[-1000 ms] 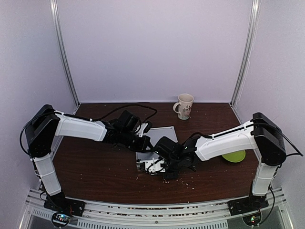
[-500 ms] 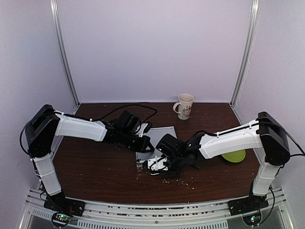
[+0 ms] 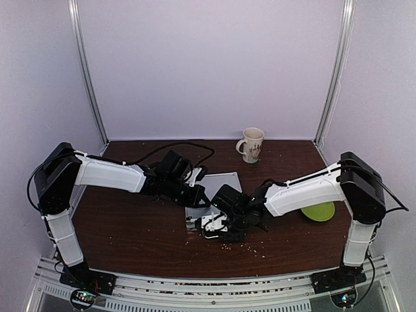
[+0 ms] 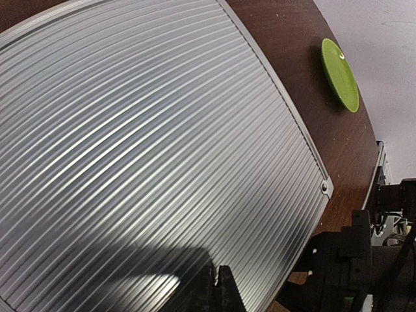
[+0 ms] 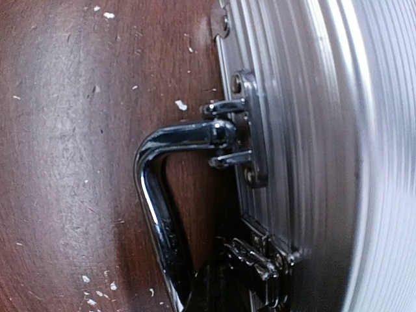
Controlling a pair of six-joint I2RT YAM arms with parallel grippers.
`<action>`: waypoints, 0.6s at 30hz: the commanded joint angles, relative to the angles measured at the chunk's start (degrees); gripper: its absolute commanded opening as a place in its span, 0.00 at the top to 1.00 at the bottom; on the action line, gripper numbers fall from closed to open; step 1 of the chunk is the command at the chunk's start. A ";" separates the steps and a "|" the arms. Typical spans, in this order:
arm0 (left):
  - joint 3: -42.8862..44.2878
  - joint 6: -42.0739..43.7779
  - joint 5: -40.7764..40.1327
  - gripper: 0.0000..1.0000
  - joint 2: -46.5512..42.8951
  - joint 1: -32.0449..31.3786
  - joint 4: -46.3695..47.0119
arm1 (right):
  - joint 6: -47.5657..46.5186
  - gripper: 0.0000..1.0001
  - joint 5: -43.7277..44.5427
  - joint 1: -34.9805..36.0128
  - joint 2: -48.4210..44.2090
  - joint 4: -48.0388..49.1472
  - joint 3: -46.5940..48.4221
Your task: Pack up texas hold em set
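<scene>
Along the near edge of the silver case, the right claw is hovering beside the handle and latch, its opening hidden; the left claw, seemingly closed, is resting on the lid.

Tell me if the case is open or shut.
Shut: the case shows only its ribbed lid, lying flat; no gap by the handle.

Soft even light; glare on ribbed case; right-wrist blur.

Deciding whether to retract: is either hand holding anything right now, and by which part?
Left hand grips nothing; its shut tips sit at the case. Right hand is at the latch beside the handle; a hold cannot be told.
</scene>
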 commanded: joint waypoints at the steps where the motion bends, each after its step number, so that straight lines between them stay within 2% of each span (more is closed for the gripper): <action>1: -0.29 0.17 -1.11 1.00 0.87 0.29 -2.13 | 1.77 1.00 2.78 -0.78 -0.25 1.38 0.53; 8: -0.02 0.25 -0.69 1.00 1.14 0.33 -2.22 | 1.59 1.00 5.43 -0.88 0.76 2.39 0.26; 12: 0.31 0.80 -0.49 1.00 0.29 0.30 -2.66 | 0.71 1.00 -2.63 -0.83 -2.32 -1.72 0.05; 18: 2.10 5.16 -1.01 0.98 -5.78 0.27 -5.78 | -1.66 1.00 -13.26 -1.16 -13.25 -11.42 -1.03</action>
